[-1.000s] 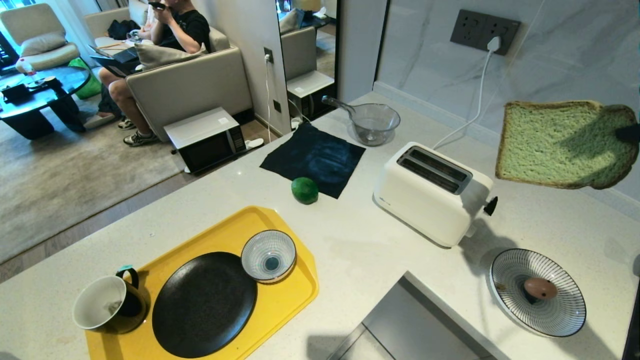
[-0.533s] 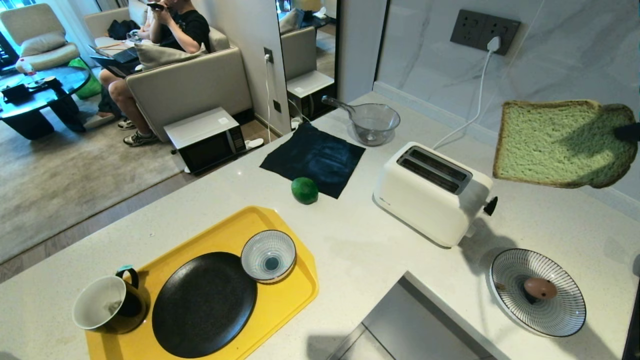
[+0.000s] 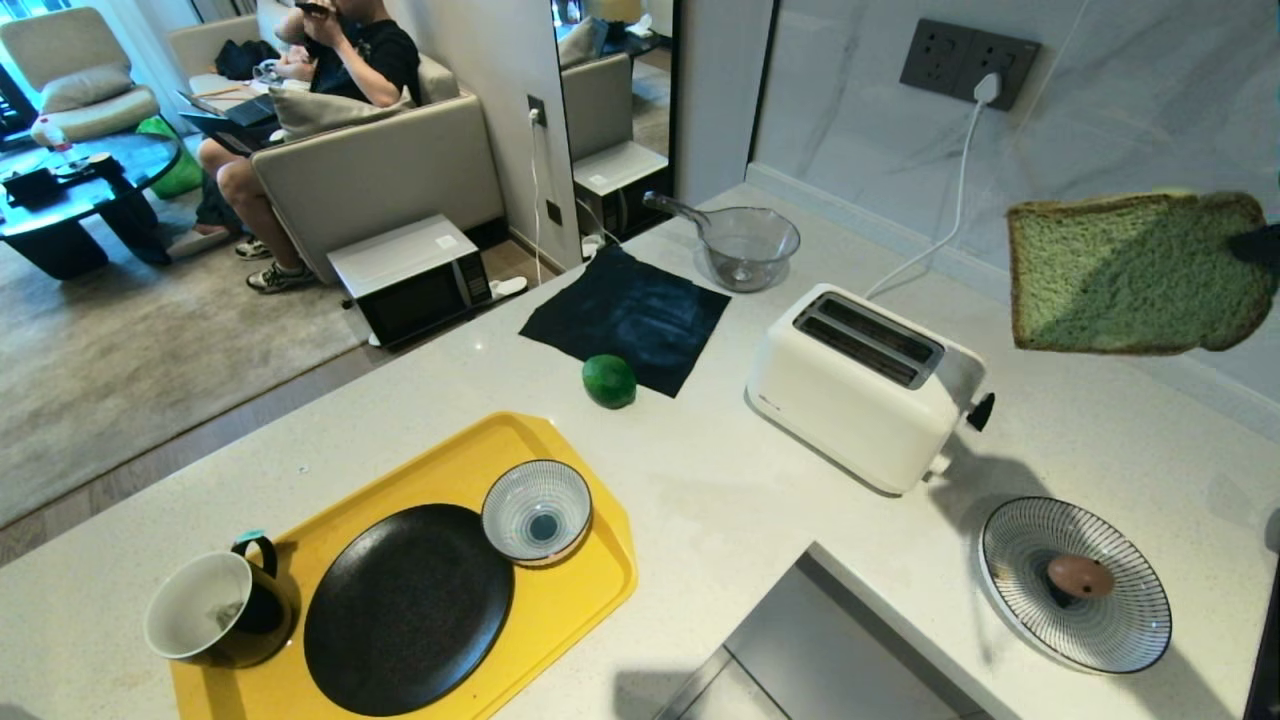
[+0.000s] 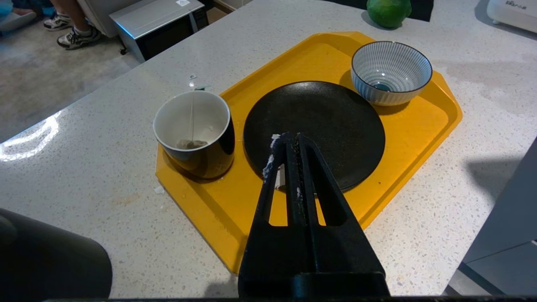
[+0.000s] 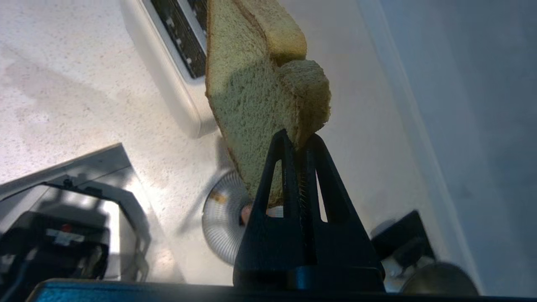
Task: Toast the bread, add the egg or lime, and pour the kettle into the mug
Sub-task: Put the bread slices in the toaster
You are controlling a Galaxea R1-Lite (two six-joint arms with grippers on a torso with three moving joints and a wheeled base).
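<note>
My left hand (image 4: 293,140) is hanging over the yellow tray (image 4: 423,121), fingers pressed together and holding nothing. Below its tips the black plate (image 4: 314,113) is sitting on the tray, with the mug (image 4: 194,133) just beside the plate on one side and the striped bowl (image 4: 390,72) at the plate's far corner. Beyond the bowl, off the tray, the lime (image 3: 609,381) is resting on the bench (image 3: 720,490) at the edge of a dark cloth (image 3: 628,315), with a clear glass jug (image 3: 745,245) further back near the wall.

To the right of those, the white toaster (image 3: 860,385) is standing on the bench with both slots facing up, its cord running to the wall socket (image 3: 968,62).

My right hand (image 5: 298,140) is pinching the bread (image 3: 1130,275) by one edge, fingers clamped on the crumb, and holding the slice in the air, well above the bench and off to the toaster's right. Below that hand the egg (image 3: 1080,576) is lying in a striped plate (image 3: 1130,630) near the bench's front edge.

A person (image 3: 330,60) is sitting on a sofa in the room beyond.
</note>
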